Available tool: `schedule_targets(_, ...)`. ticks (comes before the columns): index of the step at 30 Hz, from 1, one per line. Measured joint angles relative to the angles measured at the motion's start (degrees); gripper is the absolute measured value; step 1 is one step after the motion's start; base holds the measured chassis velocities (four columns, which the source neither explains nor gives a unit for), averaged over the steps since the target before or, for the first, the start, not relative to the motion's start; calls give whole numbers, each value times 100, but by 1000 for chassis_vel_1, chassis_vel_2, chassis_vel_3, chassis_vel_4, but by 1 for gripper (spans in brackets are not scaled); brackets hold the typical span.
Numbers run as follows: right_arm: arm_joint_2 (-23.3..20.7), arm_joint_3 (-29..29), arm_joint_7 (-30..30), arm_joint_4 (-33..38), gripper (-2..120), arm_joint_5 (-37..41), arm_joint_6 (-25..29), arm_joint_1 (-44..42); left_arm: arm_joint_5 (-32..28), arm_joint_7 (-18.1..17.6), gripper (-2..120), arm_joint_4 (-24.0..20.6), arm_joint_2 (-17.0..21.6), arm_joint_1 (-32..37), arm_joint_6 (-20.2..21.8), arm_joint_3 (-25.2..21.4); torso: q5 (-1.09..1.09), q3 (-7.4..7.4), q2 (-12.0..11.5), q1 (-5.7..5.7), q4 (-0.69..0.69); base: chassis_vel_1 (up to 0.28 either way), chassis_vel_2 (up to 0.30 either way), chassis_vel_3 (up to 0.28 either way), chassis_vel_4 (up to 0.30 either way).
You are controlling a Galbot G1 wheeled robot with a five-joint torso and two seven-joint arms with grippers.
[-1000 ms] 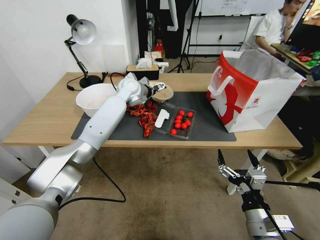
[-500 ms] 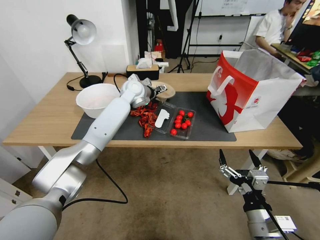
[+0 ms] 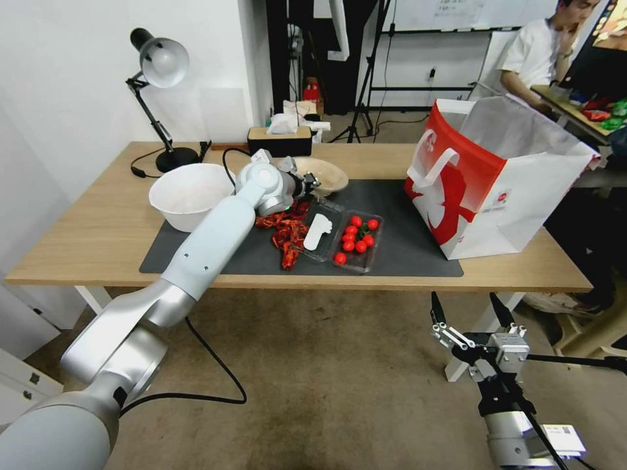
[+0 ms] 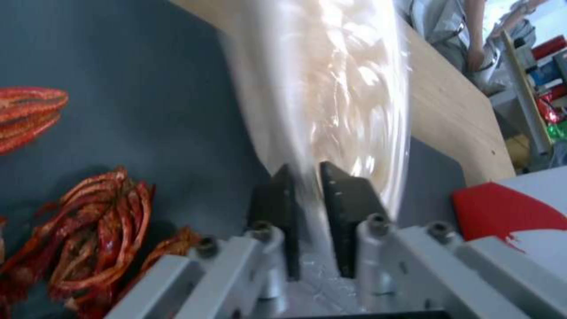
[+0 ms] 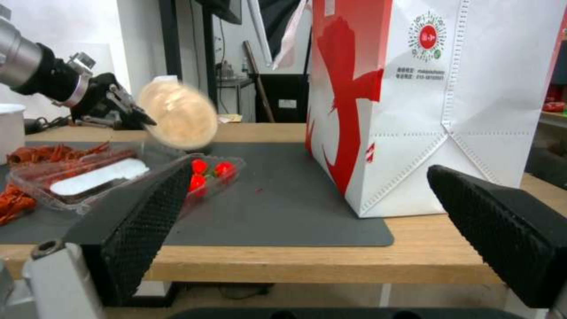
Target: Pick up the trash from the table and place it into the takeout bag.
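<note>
We see the left gripper (image 3: 309, 182) reaching over the far middle of the table (image 3: 91, 228), its fingers (image 4: 345, 199) clamped on the rim of the shallow beige bowl (image 3: 328, 175). In the right wrist view the bowl (image 5: 177, 112) hangs tilted, clear of the dark grey mat (image 3: 405, 245), its open face turned toward the camera — the gripper (image 5: 139, 116) grips it from the left side. The left wrist view shows the rim pinched between the two dark pads, with the mat below.

Just near of the bowl lies a heap of red shells (image 3: 284, 230), and right of that a clear plastic tray (image 3: 339, 238) holding cherry tomatoes (image 3: 356, 234) with a white label on its open lid. A big white bowl (image 3: 186, 194) sits to the left, at the mat's far left corner.

The takeout bag (image 3: 496, 176) stands upright and open at the right end of the mat, well apart from the bowl.

The right gripper (image 3: 469, 312) waits low in front of the table's near edge — fingers spread wide, grasping nothing.
</note>
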Motion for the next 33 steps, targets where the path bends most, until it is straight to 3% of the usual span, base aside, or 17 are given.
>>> schedule_targets(2,7,2,0,5,100,-3,1,-15,89,211,0,-37,32,19,-102,15,0,0,0,0,0,0,0,0,0)
schedule_targets(4,9,2,-1,7,100,-5,1,-18,123,289,0,-56,48,22,-128,19,0,0,0,0,0,0,0,0,0)
schedule_targets(8,22,-6,-4,28,100,-29,3,-25,592,997,0,-180,164,17,-432,103,0,0,0,0,1,0,0,0,0)
schedule_targets(10,22,-8,-4,32,100,-31,3,-25,652,1083,0,-203,172,5,-481,112,-1,0,0,0,2,0,0,0,0)
schedule_targets(11,23,-11,-5,43,100,-36,3,-24,865,1399,0,-294,185,-54,-627,134,0,0,0,0,1,0,0,0,0)
schedule_targets(12,23,-11,-5,43,100,-36,3,-24,865,1399,0,-294,185,-54,-627,134,0,0,0,0,1,0,0,0,0)
schedule_targets(14,25,-14,-5,49,100,-45,3,-25,1226,1911,0,-454,186,-213,-908,221,0,0,0,0,0,0,0,0,0)
schedule_targets(18,42,-18,-6,65,100,-65,3,-40,1511,2270,0,-707,106,-481,-1133,378,0,0,0,0,1,0,0,0,0)
schedule_targets(22,58,-21,-7,72,100,-83,3,-52,1685,2360,0,-866,-14,-726,-1213,547,1,0,0,0,-1,0,0,0,0)
schedule_targets(26,91,-22,-8,92,100,-111,3,-70,1850,2355,0,-905,-373,-1190,-1257,871,1,0,0,0,0,0,0,0,0)
schedule_targets(28,112,-11,-8,100,100,-122,3,-96,2013,2340,0,-724,-649,-1528,-1435,1252,2,-1,1,0,0,0,0,0,0)
schedule_targets(30,115,-9,-8,102,100,-122,3,-99,2049,2339,0,-679,-692,-1571,-1485,1329,2,-1,1,-1,0,0,0,0,0)
schedule_targets(31,134,4,-8,105,100,-124,3,-108,2314,2393,0,-381,-934,-1817,-1664,1691,2,0,1,0,-2,0,0,0,0)
schedule_targets(33,143,6,-7,105,100,-124,3,-107,2386,2426,0,-296,-1017,-1883,-1709,1765,3,0,1,0,0,0,0,0,0)
